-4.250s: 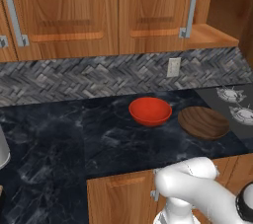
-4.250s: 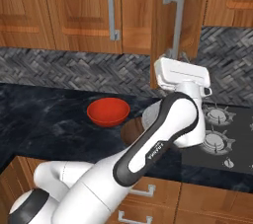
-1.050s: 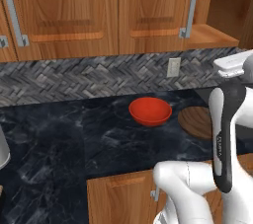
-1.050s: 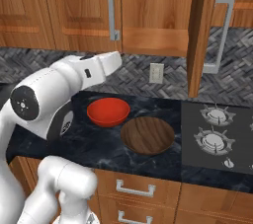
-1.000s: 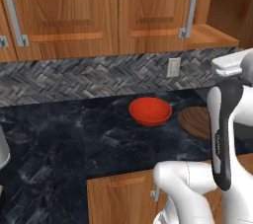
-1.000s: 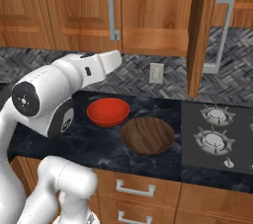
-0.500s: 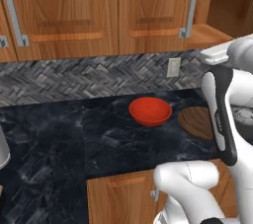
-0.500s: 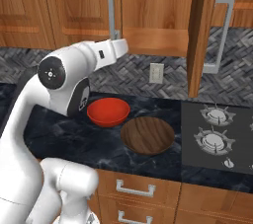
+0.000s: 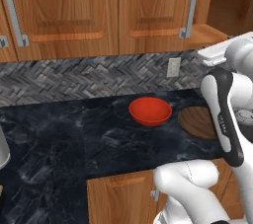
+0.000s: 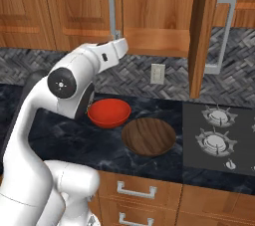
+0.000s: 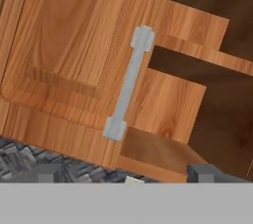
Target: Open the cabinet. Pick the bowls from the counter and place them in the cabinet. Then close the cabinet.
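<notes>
Cabinet [image 10: 154, 16]: right door [image 10: 201, 31] swung open, seen edge-on in right base view with its grey bar handle [image 10: 222, 31] facing out; left door [image 11: 74, 45] closed, its handle [image 11: 127, 82] running along the door's inner edge. Bare wood shelf [image 11: 158, 156] exposed inside, dark interior behind it.
Counter [image 9: 74, 139]: black marble slab with white veining, below cabinet, backed by grey herringbone tile wall [image 9: 74, 77]. Both bowls sit on it.
Red bowl [image 9: 150, 111]: upright on counter, below cabinet's closed left door, just left of wooden bowl in right base view.
Wooden bowl [image 10: 148, 136]: wide, shallow, dark wood grain, on counter just beside red bowl and nearer counter's front edge; touching or a hair apart, cannot tell. In left base view the arm hides part of it.
Gripper [image 11: 126, 172]: raised off counter, up near cabinet's lower edge, camera facing closed left door and open shelf. Two dark fingertips [image 11: 49, 172] sit apart at bottom of hand view with nothing between them, so released, holding nothing.
Arm [image 10: 74, 80]: bent up from base, wrist end reaching toward cabinet bottom above red bowl.
Wall outlet [image 10: 158, 73]: on tile wall, below cabinet's open half, behind bowls.
Stove [image 10: 219, 138]: gas burners set in counter, right of wooden bowl, below open door.
Drawer fronts [image 10: 144, 195]: wood with grey pulls, under counter's front edge.
</notes>
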### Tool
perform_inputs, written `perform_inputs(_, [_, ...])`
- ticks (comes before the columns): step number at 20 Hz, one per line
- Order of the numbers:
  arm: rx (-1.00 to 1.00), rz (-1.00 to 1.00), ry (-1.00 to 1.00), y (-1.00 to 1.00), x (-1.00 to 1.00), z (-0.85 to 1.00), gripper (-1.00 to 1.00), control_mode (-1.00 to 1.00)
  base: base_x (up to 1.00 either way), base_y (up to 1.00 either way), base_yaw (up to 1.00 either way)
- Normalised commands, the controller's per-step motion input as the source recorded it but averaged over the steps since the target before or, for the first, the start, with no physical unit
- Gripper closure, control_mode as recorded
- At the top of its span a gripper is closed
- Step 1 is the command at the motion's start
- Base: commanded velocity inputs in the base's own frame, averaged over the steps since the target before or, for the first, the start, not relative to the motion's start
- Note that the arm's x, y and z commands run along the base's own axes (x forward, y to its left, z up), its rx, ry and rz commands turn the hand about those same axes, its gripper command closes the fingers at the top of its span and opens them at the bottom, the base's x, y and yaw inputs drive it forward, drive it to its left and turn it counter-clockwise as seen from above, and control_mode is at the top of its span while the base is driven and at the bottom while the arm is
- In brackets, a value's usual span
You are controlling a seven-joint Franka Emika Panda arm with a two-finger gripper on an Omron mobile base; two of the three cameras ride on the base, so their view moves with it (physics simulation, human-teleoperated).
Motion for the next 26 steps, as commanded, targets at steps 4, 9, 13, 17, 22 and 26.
perform_inputs(4, [0.00,0.00,0.00,0.34,0.27,0.00,-1.00,-1.00,0.00,0.00,0.00])
perform_inputs(9, [0.03,0.04,-0.08,0.13,0.14,0.00,-1.00,-1.00,0.00,0.00,0.00])
perform_inputs(13, [0.10,0.05,-0.05,0.00,0.19,0.00,-1.00,-1.00,0.00,0.00,0.00])
perform_inputs(17, [0.09,0.00,-0.05,0.00,0.37,0.00,-1.00,-1.00,0.00,0.00,0.00])
perform_inputs(22, [0.04,0.00,-0.05,-0.01,0.36,0.00,-1.00,-1.00,0.00,0.00,0.00])
perform_inputs(26, [0.02,0.00,-0.07,-0.04,0.28,0.06,-1.00,-1.00,0.00,0.00,0.00])
